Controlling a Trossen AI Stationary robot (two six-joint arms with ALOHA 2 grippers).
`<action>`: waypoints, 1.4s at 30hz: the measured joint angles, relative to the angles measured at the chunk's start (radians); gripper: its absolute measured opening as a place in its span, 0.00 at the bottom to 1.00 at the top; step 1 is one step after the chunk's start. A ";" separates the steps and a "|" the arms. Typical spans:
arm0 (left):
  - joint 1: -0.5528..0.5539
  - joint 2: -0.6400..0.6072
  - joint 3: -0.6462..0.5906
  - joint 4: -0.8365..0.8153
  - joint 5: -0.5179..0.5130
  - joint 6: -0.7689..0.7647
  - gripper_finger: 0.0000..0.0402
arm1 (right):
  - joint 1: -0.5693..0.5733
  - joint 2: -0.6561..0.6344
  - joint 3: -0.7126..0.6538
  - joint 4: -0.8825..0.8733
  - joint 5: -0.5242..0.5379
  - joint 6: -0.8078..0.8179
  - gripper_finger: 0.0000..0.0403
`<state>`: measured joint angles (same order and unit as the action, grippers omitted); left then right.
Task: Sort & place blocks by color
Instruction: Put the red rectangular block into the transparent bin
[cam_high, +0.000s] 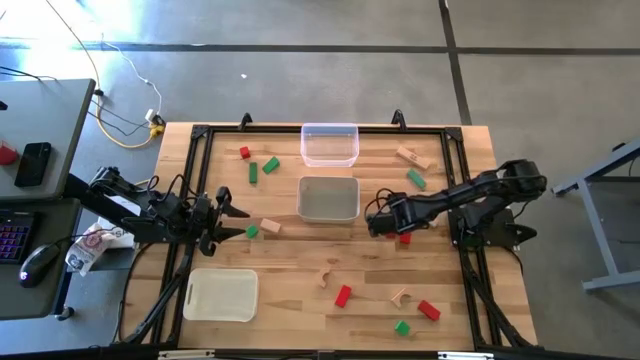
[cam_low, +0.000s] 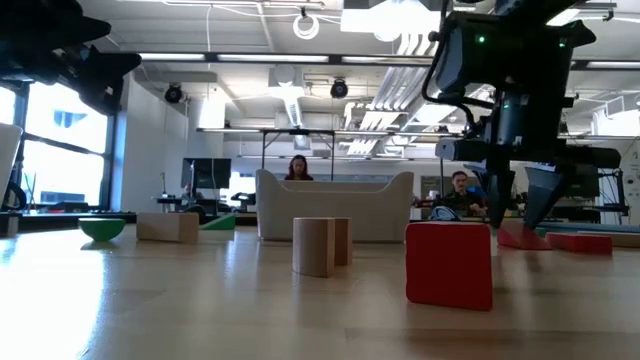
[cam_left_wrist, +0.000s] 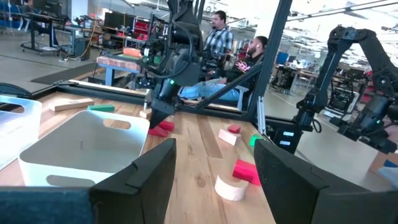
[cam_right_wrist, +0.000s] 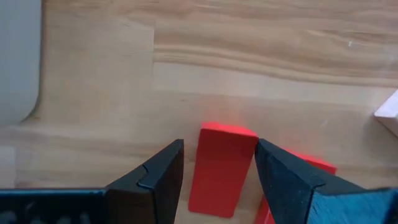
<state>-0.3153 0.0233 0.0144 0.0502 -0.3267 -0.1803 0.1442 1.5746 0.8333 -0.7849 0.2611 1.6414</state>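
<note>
Low view: wooden tabletop (cam_low: 200, 310), open workshop, two seated people (cam_low: 298, 167).

A block (cam_right_wrist: 219, 168) lay on the table (cam_right_wrist: 249, 56) between the right gripper's (cam_right_wrist: 217, 177) spread fingers (cam_right_wrist: 158, 171). A second block (cam_right_wrist: 314, 165) sat just beside the other finger.

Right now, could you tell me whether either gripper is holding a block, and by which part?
Nothing is held. The right gripper stands open astride a red block lying on the table; the left gripper waits open and empty.
</note>
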 joint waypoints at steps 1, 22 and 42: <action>0.000 0.000 0.000 0.000 0.000 0.000 0.51 | -0.002 0.001 0.000 -0.003 0.000 -0.001 0.46; 0.000 0.000 0.000 0.000 -0.008 0.029 0.51 | -0.040 0.060 0.001 0.017 -0.054 -0.112 0.26; 0.000 0.000 0.000 0.007 -0.090 0.106 0.51 | -0.198 -0.054 0.168 0.049 0.197 -0.480 0.26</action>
<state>-0.3149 0.0233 0.0146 0.0570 -0.4164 -0.0746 -0.0535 1.5204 1.0009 -0.7354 0.4584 1.1612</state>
